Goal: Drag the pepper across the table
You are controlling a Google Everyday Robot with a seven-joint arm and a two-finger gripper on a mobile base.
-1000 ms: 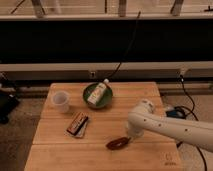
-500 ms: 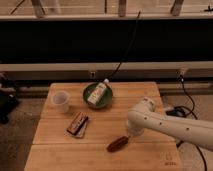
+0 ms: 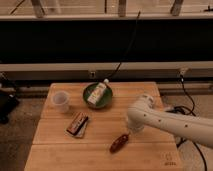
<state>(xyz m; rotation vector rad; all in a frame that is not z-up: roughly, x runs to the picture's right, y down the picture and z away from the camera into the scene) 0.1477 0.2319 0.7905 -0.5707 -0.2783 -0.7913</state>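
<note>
The pepper [image 3: 119, 143], dark reddish-brown and elongated, lies on the light wooden table [image 3: 60, 150] near the front middle, pointing down-left. My gripper [image 3: 128, 132] reaches in from the right on a white arm and sits at the pepper's upper right end, touching it or just above it. The arm's bulky wrist hides the fingers.
A flat brown-orange packet [image 3: 77, 123] lies left of centre. A clear plastic cup [image 3: 60, 100] stands at the back left. A green bowl [image 3: 89, 91] holding a white bottle [image 3: 97, 93] sits at the back middle. A dark logo mark [image 3: 169, 160] is near the front right corner.
The pepper has turned about in place and its tip has swung down. The gripper end has moved with it.
</note>
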